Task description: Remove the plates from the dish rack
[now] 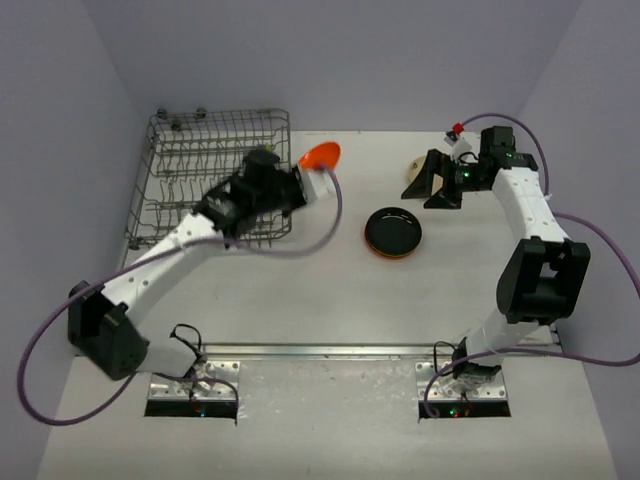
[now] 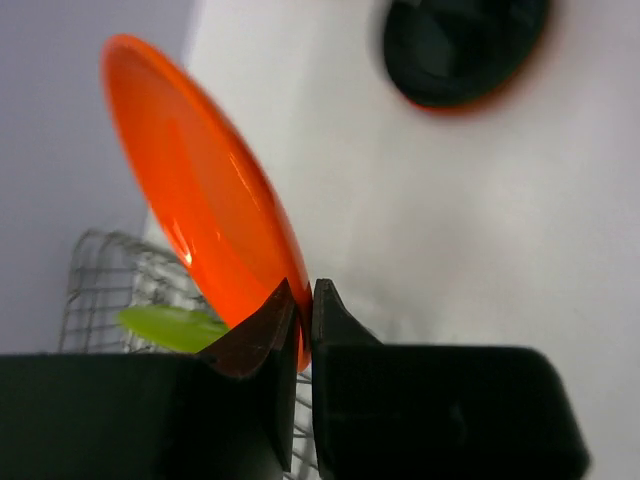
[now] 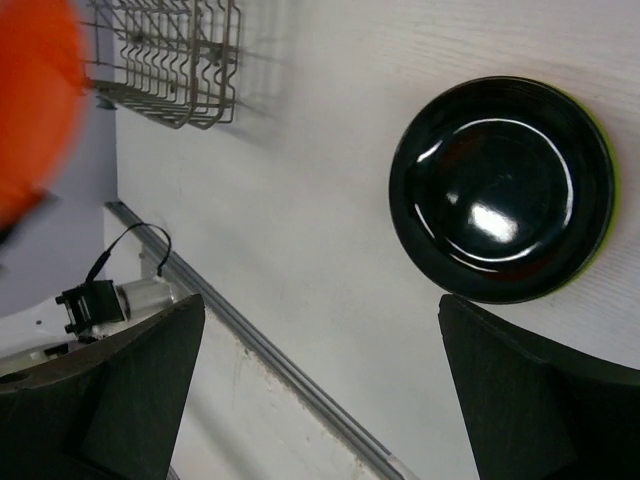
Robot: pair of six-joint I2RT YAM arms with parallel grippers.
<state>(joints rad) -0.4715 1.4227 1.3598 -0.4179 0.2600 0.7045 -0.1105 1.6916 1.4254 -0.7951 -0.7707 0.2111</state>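
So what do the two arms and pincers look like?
The left arm and right arm are white links with black joints, each trailing a purple cable. The left pincer and right pincer are black with wedge-shaped fingers.

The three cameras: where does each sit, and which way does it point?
Top external: above and behind the arms, looking down at the table; both arms show, bases nearest.
Left wrist: mounted there, looking along the left end effector, shut on the orange plate.
Right wrist: mounted there, looking down past the open right end effector at the black plate.
Shared: all three show the black plate.
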